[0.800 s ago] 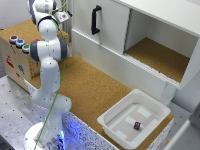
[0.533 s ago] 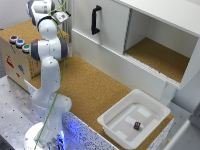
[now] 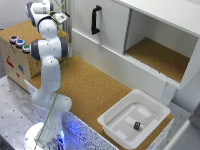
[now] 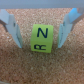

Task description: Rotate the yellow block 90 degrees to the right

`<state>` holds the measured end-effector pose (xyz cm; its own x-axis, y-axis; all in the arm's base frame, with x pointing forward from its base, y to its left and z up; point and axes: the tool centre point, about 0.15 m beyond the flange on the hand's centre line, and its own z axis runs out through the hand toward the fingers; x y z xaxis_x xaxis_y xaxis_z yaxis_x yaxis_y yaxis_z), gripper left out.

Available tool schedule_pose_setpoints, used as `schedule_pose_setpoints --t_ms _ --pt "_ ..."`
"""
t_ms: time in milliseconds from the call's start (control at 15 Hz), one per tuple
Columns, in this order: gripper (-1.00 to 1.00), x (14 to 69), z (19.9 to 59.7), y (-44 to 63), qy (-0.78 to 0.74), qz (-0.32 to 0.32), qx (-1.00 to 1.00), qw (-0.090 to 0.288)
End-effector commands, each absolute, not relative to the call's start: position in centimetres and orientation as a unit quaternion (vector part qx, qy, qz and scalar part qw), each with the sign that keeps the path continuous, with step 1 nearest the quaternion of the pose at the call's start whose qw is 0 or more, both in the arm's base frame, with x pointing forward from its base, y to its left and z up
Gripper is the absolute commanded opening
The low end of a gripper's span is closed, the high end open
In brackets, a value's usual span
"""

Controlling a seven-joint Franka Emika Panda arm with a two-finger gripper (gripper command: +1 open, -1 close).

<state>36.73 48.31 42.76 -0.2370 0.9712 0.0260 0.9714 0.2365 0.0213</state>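
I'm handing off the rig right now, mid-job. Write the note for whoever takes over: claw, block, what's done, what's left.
Claw: open, with one finger on each side of the yellow block and a clear gap on both sides, so nothing is gripped.
Block: sits upright on the cork surface between the fingers, the faces with N and R turned toward the wrist camera. The exterior view does not show it; there the arm is raised near the cabinet's handle.
Done: claw lined up around the block.
Left: close on it, turn it 90 degrees right, release.
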Motion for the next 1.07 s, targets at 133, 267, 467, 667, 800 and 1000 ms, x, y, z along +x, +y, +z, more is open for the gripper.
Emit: schedule_pose_setpoints --t_ms 133,267,467,667,800,1000 --pt "-1.0 37.5 45.3 50.8 -0.766 0.052 -0.64 -0.021" --pt "-1.0 37.6 46.1 50.7 -0.736 0.053 -0.675 -0.001" --pt "-1.0 36.9 46.4 50.4 -0.678 0.063 -0.733 -0.015" --pt "-1.0 35.8 46.2 50.2 -0.6 0.07 -0.796 -0.023" --pt "-1.0 34.5 45.8 50.1 -0.541 0.068 -0.838 -0.027" --pt "-1.0 33.9 45.7 50.3 -0.445 0.047 -0.894 -0.032"
